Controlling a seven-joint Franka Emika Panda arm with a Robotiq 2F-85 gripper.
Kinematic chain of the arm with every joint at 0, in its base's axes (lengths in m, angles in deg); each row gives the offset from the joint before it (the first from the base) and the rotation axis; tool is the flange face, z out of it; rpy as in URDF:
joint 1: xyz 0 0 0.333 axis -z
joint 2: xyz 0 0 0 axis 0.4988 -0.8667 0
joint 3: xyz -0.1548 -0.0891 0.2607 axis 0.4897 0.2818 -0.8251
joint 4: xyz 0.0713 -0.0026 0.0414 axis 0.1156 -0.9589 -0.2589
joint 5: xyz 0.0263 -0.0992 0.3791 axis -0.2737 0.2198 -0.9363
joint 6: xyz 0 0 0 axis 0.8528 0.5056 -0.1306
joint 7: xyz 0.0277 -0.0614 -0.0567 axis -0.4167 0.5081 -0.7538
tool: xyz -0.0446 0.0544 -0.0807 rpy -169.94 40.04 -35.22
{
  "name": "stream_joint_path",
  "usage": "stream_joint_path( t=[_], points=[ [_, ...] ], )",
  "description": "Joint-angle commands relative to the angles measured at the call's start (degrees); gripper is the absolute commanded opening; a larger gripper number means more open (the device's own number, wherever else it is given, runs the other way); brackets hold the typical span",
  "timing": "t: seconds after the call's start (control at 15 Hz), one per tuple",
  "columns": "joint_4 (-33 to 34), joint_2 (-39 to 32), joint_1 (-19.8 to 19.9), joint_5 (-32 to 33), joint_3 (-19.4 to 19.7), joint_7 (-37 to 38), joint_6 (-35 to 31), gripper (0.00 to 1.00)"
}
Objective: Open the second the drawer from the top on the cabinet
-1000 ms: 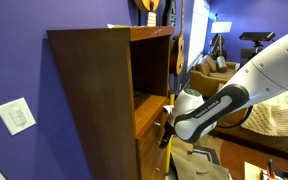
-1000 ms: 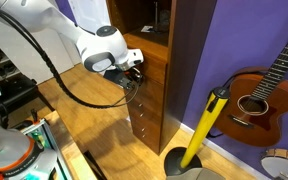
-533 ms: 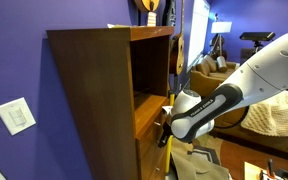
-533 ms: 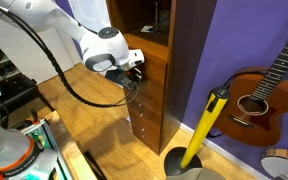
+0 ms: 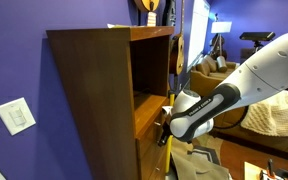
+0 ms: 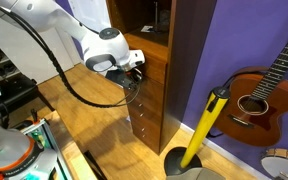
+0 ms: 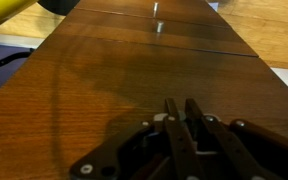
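Purple wall (image 5: 14, 55) as backdrop in both exterior views. Tall brown wooden cabinet (image 5: 89, 95) set against it, with an open shelf above and a stack of drawers below. White Panda arm (image 5: 271, 62) reaching across to the cabinet's front, a black cable trailing from it in an exterior view. Acoustic guitar (image 6: 256, 98) hanging on the wall beside the cabinet, well apart from the arm. Closed and flush with its neighbours, second drawer from the top (image 6: 150, 92), probably the front just below the gripper (image 6: 139, 68); seams hard to make out at this size. Gripper up against the upper drawer fronts. In the wrist view, fingers (image 7: 172, 125) drawn close together, only a thin slit between, a small metal knob pinched there. Small metal knobs (image 7: 156, 28) farther along the wood, apart from the fingertips.
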Motion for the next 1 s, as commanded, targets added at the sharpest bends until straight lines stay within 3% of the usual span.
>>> stream_joint_path(
  t=[0.0, 0.13, 0.27, 0.93],
  points=[
    [-1.23, 0.99, -0.70, 5.80, 1.82, 6.17, 2.76, 0.04],
    [-2.02, 2.30, -1.03, 9.45, 2.28, 10.81, 4.99, 0.04],
    [-2.74, 3.88, 0.88, 12.86, 0.20, 15.32, 8.06, 0.04],
    [-9.34, 12.27, 0.97, 17.47, 0.11, 25.25, 17.83, 0.04]
  ],
)
